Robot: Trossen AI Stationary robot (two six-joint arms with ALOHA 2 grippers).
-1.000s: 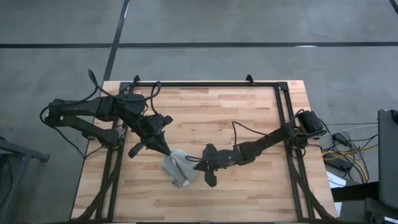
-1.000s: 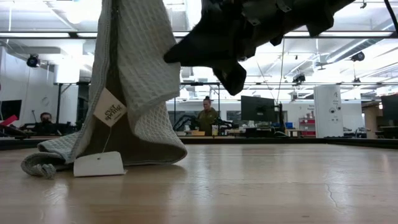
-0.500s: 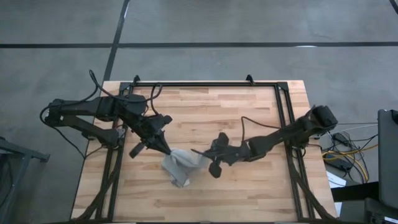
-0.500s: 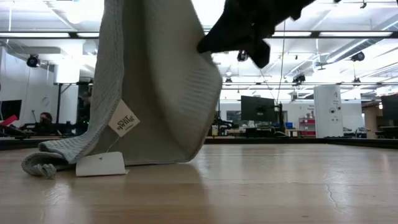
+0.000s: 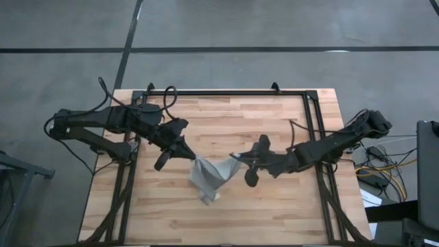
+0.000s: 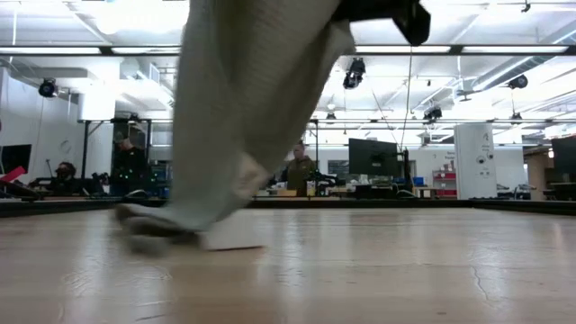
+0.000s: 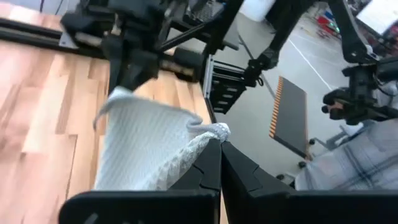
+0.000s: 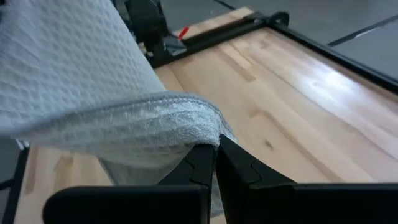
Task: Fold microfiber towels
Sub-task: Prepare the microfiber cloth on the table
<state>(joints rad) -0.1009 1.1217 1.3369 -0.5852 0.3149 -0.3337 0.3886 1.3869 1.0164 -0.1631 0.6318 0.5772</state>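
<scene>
Left gripper (image 5: 190,155) and right gripper (image 5: 234,157) each clamped on a corner of the grey-green waffle microfiber towel (image 5: 208,177), stretched above the wooden tabletop (image 5: 274,213). Low view only: hem drags the wood, people behind.

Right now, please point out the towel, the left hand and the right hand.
towel (image 5: 209,175), high view, middle of the hanging cloth.
left hand (image 5: 188,156), high view, fingertips pinching a corner.
right hand (image 5: 236,157), high view, fingertips pinching the other corner.

Both tools (image 5: 193,155) (image 5: 234,158) clamped, raised mid-table
</scene>
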